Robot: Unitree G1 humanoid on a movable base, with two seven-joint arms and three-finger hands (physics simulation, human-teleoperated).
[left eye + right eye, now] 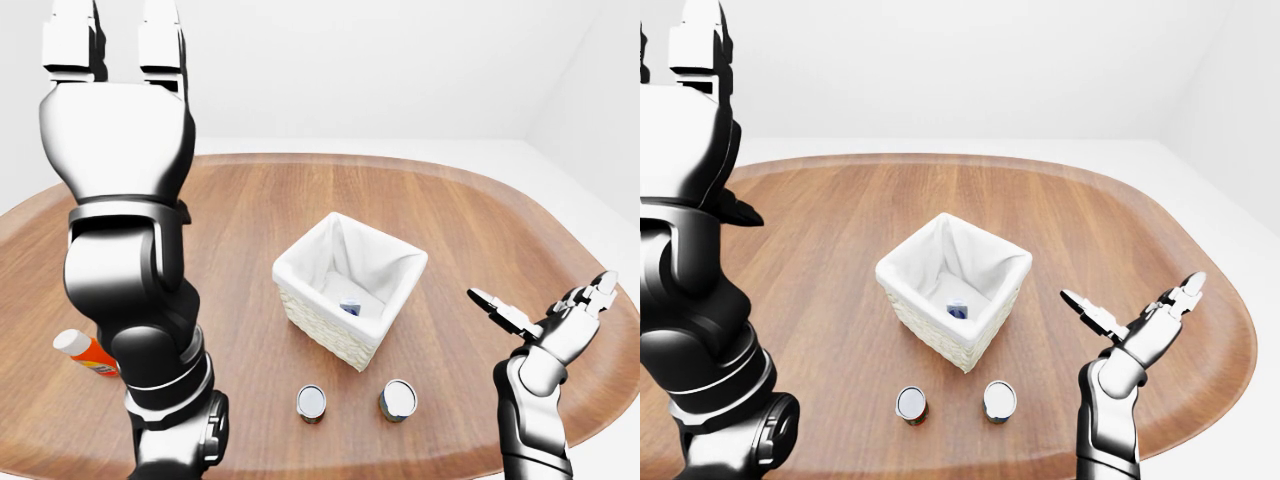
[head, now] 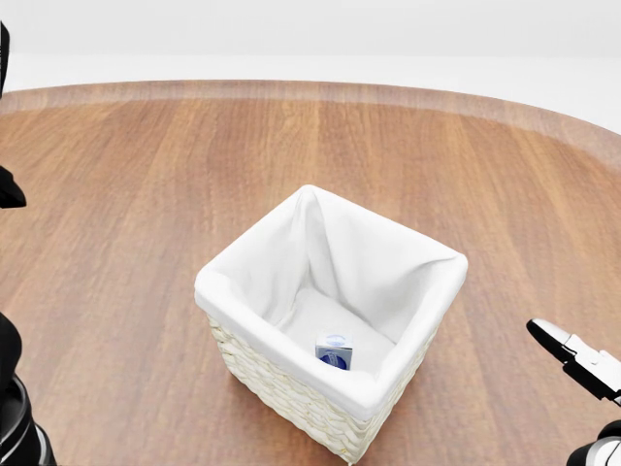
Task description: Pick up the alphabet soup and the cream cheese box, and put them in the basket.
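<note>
The woven basket with a white liner stands mid-table. A small box with a blue label, likely the cream cheese box, lies on its floor. Two upright cans, one on the left and one on the right, stand just below the basket in the left-eye view; I cannot tell which one is the alphabet soup. My left hand is raised high at the upper left, fingers open and empty. My right hand hovers open and empty to the right of the basket, above the table.
An orange bottle with a white cap lies at the left, partly hidden behind my left arm. The oval wooden table ends close to my right hand at its right edge. White walls surround it.
</note>
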